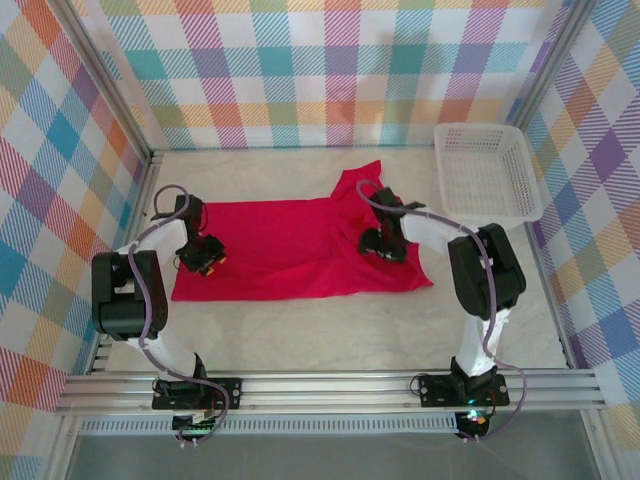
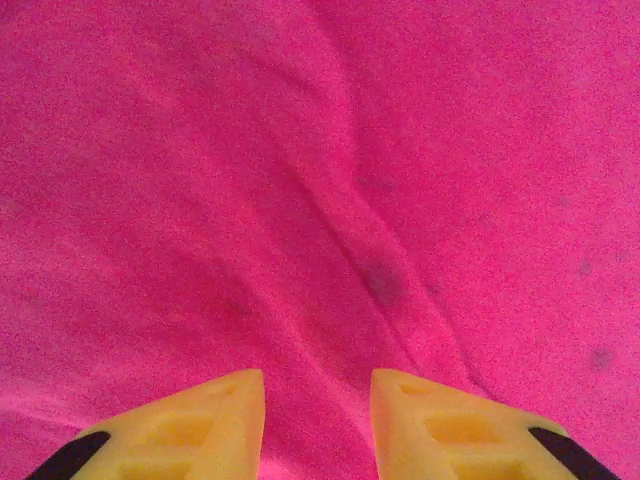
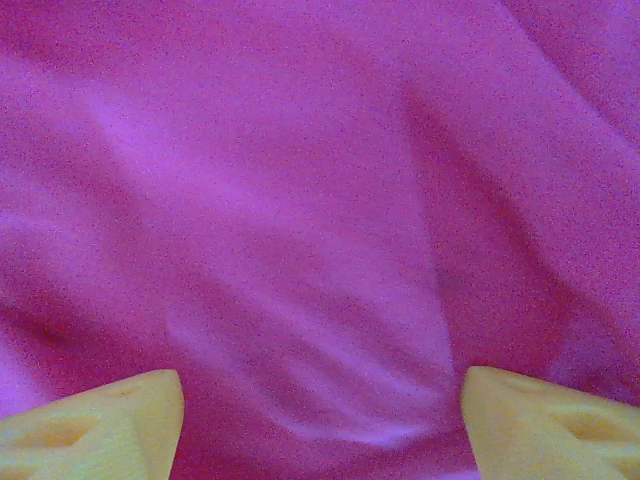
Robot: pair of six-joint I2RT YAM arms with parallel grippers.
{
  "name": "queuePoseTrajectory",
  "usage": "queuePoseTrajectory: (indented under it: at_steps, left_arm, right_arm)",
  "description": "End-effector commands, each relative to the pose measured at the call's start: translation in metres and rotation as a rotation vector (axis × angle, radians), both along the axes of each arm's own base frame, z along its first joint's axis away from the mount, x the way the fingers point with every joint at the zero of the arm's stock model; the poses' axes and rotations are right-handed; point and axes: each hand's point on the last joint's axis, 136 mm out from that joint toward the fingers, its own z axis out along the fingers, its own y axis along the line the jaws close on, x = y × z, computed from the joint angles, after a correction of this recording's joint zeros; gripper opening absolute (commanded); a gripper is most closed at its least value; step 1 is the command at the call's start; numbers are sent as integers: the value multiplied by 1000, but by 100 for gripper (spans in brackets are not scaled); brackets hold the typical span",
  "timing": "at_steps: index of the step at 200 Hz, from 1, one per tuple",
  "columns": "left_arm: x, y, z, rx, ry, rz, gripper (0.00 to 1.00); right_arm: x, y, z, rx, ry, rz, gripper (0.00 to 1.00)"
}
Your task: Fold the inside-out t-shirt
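Note:
The red t-shirt (image 1: 290,245) lies spread flat across the middle of the table, with a bunched flap rising at its far right. My left gripper (image 1: 200,257) is down on the shirt's left edge; its yellow fingers (image 2: 215,420) stand open with wrinkled red cloth (image 2: 330,250) between and ahead of them. My right gripper (image 1: 385,245) presses onto the shirt's right part, its yellow fingertips (image 3: 110,420) spread wide apart over creased cloth (image 3: 320,250). No white tag is visible.
A white mesh basket (image 1: 487,172) stands at the back right, close to the shirt's raised flap. Bare pale tabletop (image 1: 330,335) runs along the near side. Plaid walls enclose the left, back and right.

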Motion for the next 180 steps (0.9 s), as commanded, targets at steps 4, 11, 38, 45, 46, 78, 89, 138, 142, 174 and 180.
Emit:
queuePoseTrajectory:
  at_steps: [4,11,38,45,46,78,89,138,142,174,180]
  left_arm:
    - [-11,21,-12,12,36,56,34]
    - [-15,24,-14,14,48,64,34]
    - [-30,29,-17,20,68,89,34]
    - [-34,30,-14,22,64,91,34]
    - [-35,30,-14,23,63,93,34]
    - [-54,34,10,54,18,113,34]
    - [-54,33,23,56,-25,117,34]
    - [10,14,106,47,-259,5,39]
    - [18,11,109,48,-260,-10,40]
    - [83,5,112,75,-231,-65,40]
    - [94,6,108,81,-216,-69,41]
  right_arm:
    - [-35,-25,-4,-13,14,-90,74]
    - [-46,-30,-9,-17,28,-108,74]
    - [-80,-42,-22,-15,81,-149,75]
    - [-88,-45,-22,-15,88,-155,75]
    - [-90,-45,-23,-16,92,-155,75]
    - [-114,-52,-6,4,66,-136,76]
    - [-112,-48,9,39,26,-111,76]
    - [-22,-26,106,74,-306,-35,78]
    - [-11,-27,110,58,-325,-41,76]
    - [78,-40,122,26,-350,-154,60]
    - [94,-40,121,41,-344,-165,60]
